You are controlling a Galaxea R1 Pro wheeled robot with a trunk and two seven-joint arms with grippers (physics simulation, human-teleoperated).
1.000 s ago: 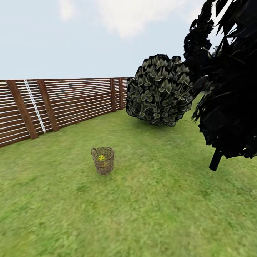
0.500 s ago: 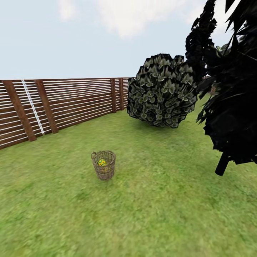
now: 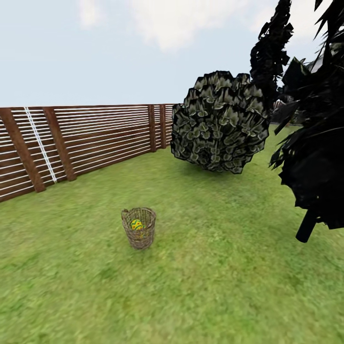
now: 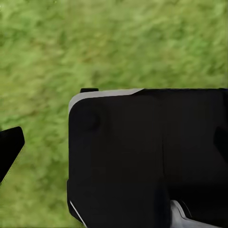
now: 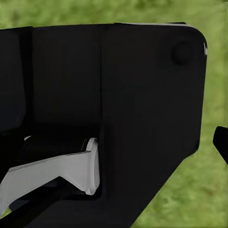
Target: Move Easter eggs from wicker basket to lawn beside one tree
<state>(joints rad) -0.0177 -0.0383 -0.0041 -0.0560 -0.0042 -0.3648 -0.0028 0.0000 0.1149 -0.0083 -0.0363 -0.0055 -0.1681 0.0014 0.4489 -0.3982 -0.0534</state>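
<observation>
The wicker basket (image 3: 139, 233) stands upright on the lawn (image 3: 200, 286) a few metres ahead, left of centre in the head view. One Easter egg (image 3: 136, 224), yellow with green bands, shows inside it; any other eggs are hidden by the basket wall. The pale-trunked tree is out of view. In the left wrist view my left gripper (image 4: 115, 142) hangs over grass with one dark fingertip (image 4: 9, 148) at the frame's edge. My right gripper (image 5: 116, 137) likewise shows a fingertip (image 5: 221, 142) at the edge. Both stand wide apart, holding nothing.
A dark-trunked tree (image 3: 306, 224) with black foliage stands at the right. A round grey-green bush (image 3: 220, 124) sits behind the basket. The brown slatted fence (image 3: 81, 143) runs along the left. Black robot body panels (image 4: 147, 156) block much of each wrist view.
The whole head view has shifted as the robot moves: the basket now sits slightly lower and larger, and the dark tree has slid to the right. Nothing in the garden itself moved.
</observation>
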